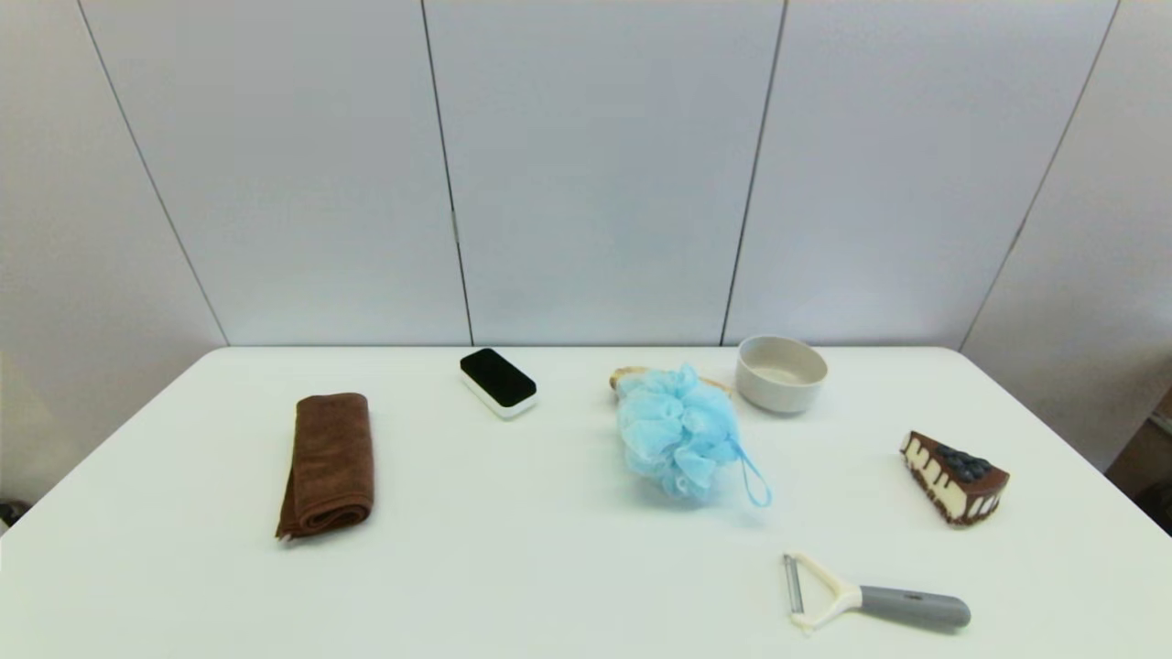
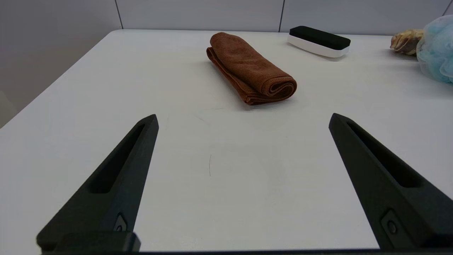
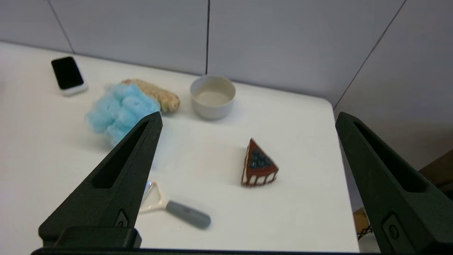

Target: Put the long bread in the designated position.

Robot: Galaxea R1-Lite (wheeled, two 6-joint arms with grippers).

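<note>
- Long bread (image 1: 627, 376): lies at the table's far side, mostly hidden behind the blue bath sponge (image 1: 678, 431), beside the bowl (image 1: 781, 372).
- Left gripper (image 2: 243, 120): fingers apart, empty, above bare table near the brown towel (image 2: 250, 68).
- Right gripper (image 3: 248, 118): fingers apart, empty, above the table's right side.

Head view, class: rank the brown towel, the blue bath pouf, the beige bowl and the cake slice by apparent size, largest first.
1. Blue bath pouf and brown towel: too alike to separate.
2. Cake slice and beige bowl: close; the bowl sits farther back, so unsure.

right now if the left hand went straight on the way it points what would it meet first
Probably the back wall, passing above the brown towel lying ahead between the open left hand's fingers, with bare table before it. Depth is unclear, so it could meet the towel first.
</note>
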